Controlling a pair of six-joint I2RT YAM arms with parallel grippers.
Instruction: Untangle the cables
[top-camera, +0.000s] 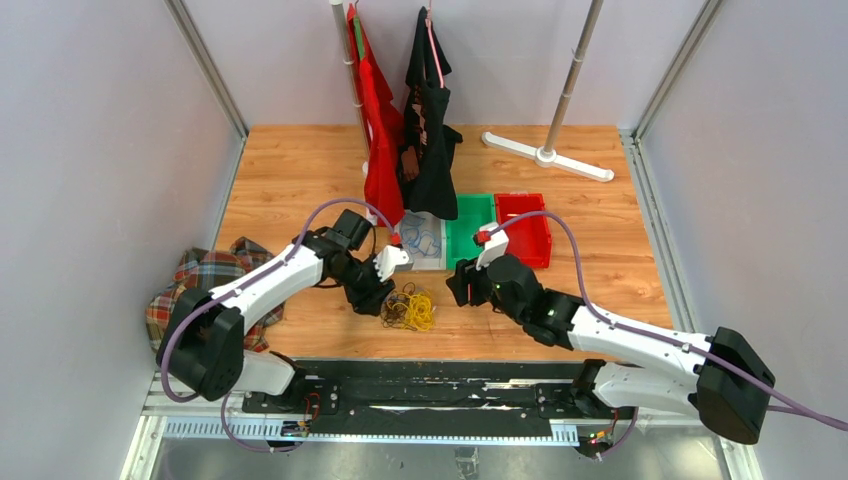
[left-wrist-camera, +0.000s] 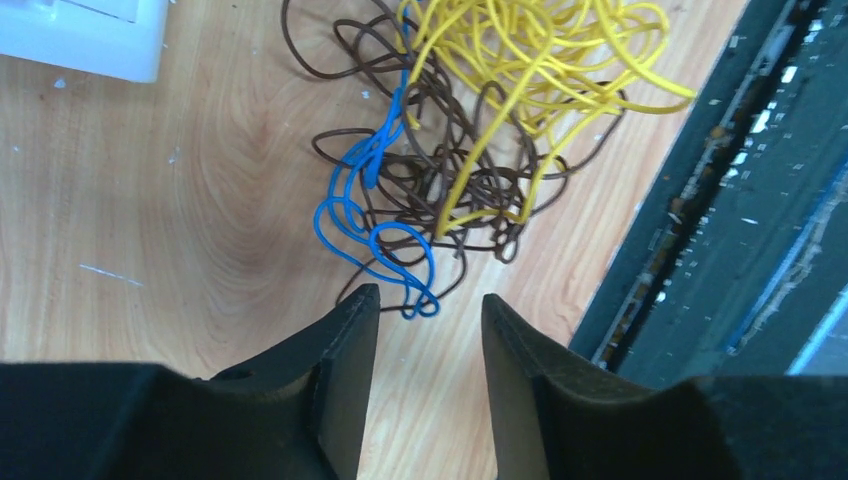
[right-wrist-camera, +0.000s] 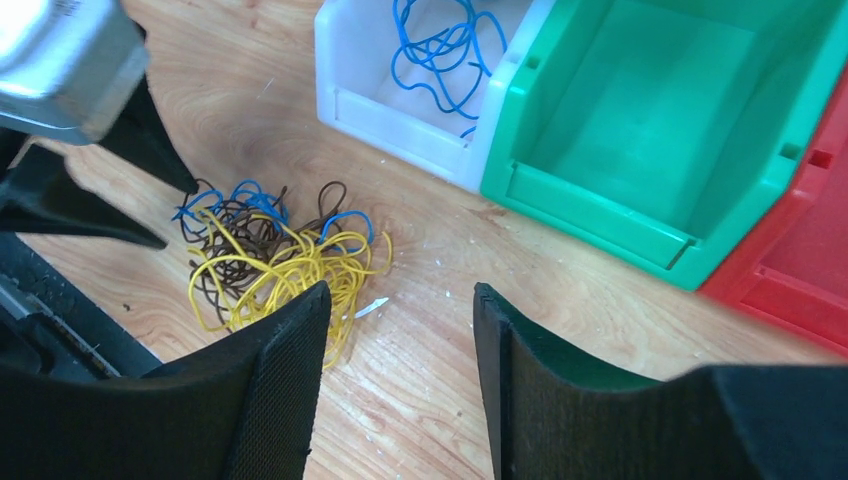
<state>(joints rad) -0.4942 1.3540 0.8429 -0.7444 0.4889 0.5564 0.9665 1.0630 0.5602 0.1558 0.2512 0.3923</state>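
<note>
Approach phase: left gripper (left-wrist-camera: 430, 298), jaws apart, hovers beside the blue cable (left-wrist-camera: 372, 160) edging the tangle (left-wrist-camera: 470, 180) on the table (left-wrist-camera: 150, 200); right gripper (right-wrist-camera: 400, 292), jaws also apart, empty. Next, likely: pinch a blue loop.

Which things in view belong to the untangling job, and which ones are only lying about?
Job:
- tangled pile of yellow cable, brown cable and blue cable
- loose blue cable in the white bin

Lying about:
- green bin, red bin
- plaid cloth
- hanging red garment, black garment
- white rack base
</note>
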